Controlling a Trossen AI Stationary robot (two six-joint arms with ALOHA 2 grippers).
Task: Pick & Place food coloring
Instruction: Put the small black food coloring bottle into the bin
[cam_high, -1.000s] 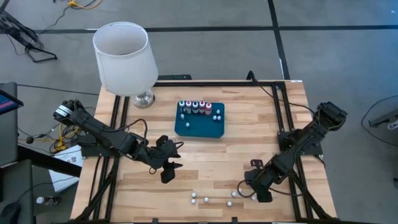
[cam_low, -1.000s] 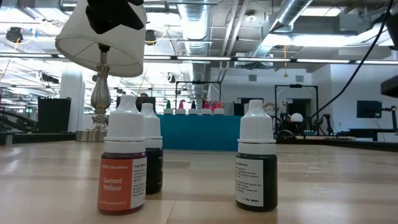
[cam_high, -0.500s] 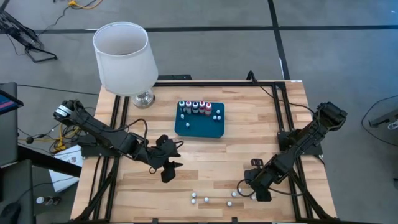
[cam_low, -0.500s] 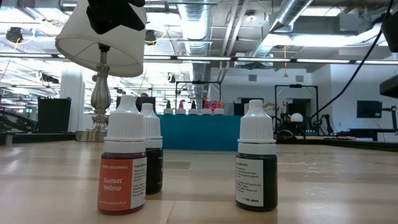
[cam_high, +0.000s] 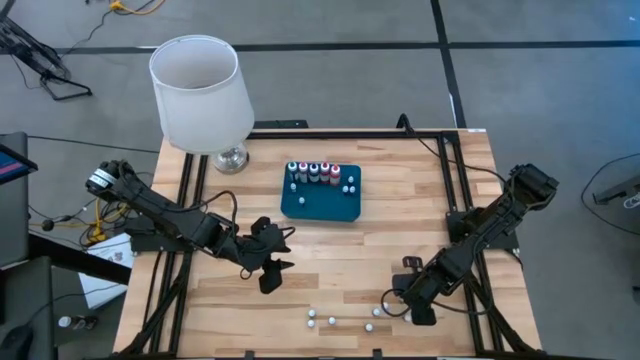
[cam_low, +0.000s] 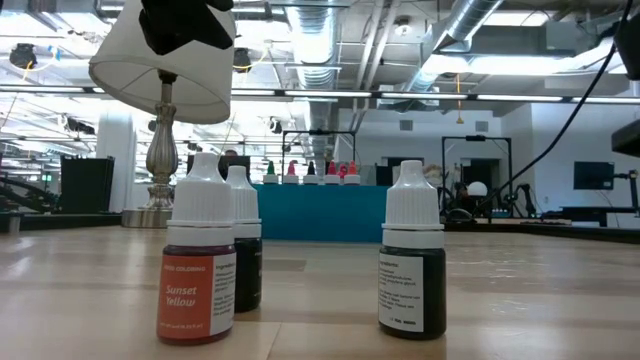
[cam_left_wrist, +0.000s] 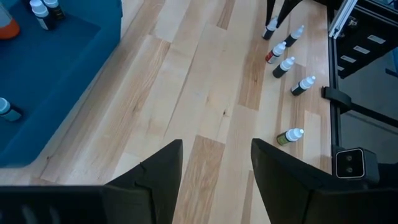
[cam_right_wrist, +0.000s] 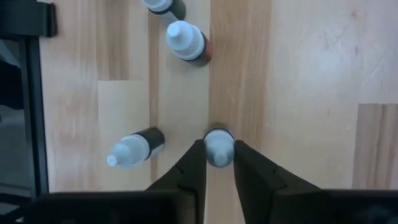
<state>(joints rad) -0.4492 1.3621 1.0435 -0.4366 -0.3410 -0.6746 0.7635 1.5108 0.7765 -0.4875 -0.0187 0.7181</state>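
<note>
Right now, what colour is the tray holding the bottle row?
Dark teal; the tray shows best in the high view, with bottles lined along its far edge.

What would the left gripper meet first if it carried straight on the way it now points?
Probably bare table first: the open left gripper points across the light wooden table top toward the loose white-capped small bottles near the front edge. Depth is unclear, so it may pass beside them.

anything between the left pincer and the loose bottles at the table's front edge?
Nothing. In the left wrist view only bare wood table lies between the open left pincer and the loose bottles; the high view agrees.
</note>
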